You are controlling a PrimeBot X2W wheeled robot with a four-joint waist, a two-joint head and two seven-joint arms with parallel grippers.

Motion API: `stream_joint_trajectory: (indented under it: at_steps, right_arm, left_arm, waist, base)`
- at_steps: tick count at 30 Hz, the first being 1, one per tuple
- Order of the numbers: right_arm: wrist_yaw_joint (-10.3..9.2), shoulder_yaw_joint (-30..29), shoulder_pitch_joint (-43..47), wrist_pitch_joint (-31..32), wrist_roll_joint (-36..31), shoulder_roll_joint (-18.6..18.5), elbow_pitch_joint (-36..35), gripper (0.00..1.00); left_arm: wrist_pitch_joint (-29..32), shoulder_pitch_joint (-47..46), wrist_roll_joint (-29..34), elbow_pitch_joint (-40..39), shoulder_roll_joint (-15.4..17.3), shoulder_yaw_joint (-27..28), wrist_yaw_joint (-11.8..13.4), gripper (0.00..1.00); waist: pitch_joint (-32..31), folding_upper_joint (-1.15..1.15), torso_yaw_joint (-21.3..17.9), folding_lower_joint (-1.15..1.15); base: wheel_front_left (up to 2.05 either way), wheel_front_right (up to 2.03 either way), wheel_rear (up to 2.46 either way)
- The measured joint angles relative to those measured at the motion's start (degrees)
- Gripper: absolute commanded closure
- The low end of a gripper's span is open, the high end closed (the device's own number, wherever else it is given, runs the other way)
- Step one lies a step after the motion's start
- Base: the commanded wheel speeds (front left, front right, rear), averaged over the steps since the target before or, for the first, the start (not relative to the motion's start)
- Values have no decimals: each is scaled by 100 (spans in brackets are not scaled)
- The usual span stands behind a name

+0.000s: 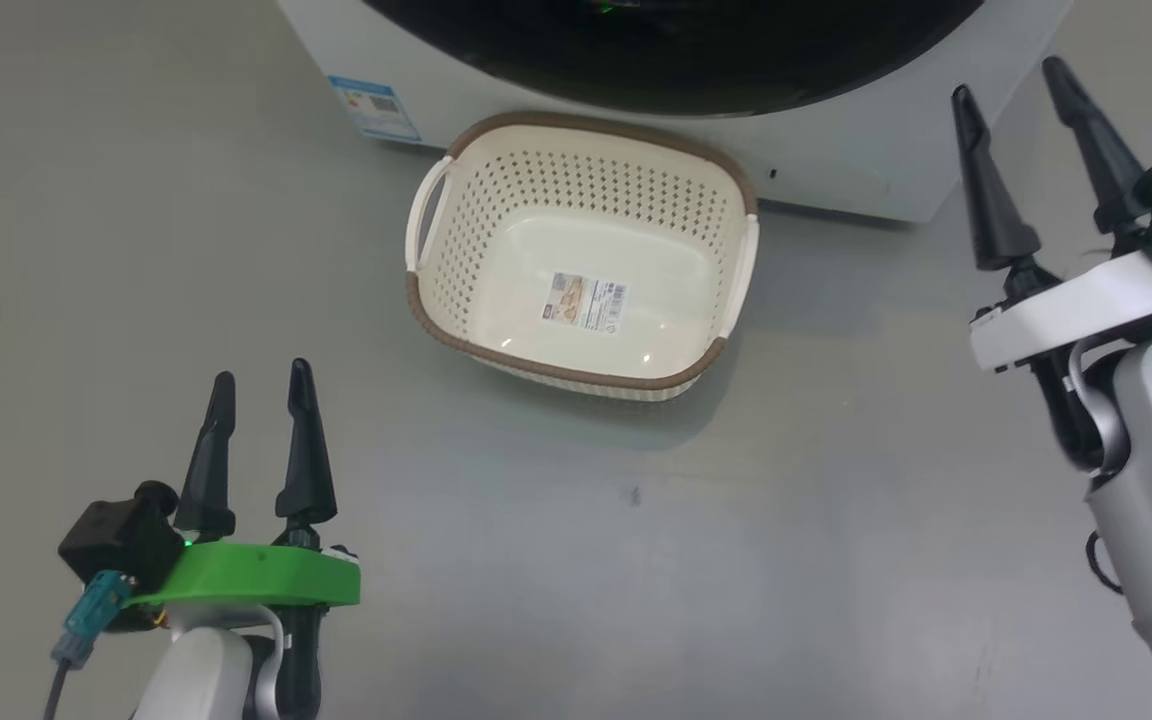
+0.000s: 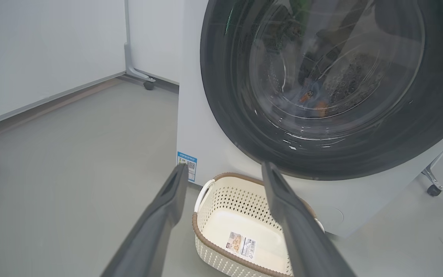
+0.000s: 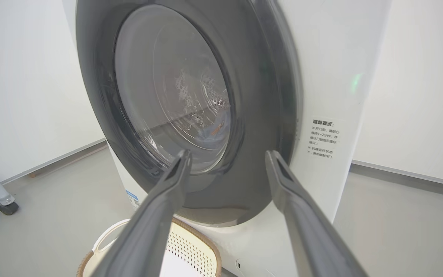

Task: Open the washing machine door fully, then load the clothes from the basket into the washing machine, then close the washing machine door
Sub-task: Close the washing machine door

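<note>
The door looks shut on the washer, clothes behind its glass, basket empty before the washer. Left gripper and right gripper hang spread, holding nothing; press the door's rim squarely only if it seems unlatched.

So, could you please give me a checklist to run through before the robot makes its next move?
1. Basket emptied: ok, just its label sticker lies inside.
2. Clothes in the drum: ok, blue and orange fabric shows through the door glass.
3. Washing machine door shut: it looks flush with the washing machine front; whether it has latched, cannot tell.
4. Left tool open and empty: ok.
5. Right tool open, empty and off the door: ok.
</note>
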Motion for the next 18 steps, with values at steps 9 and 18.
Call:
stream_joint_trajectory:
  at_steps: [9,18]
  right_arm:
    - [0,-181,837,20,-8,287,-243,0]
    - [0,-498,1861,21,-25,460,-207,0]
  left_arm:
    - [0,470,147,638,2,323,-111,0]
    - [0,881,289,934,24,334,-304,0]
  waist:
    - [-681,0,-630,0]
    - [-1371,0,-1094,0]
  base:
    - [0,0,0]
    - [0,0,0]
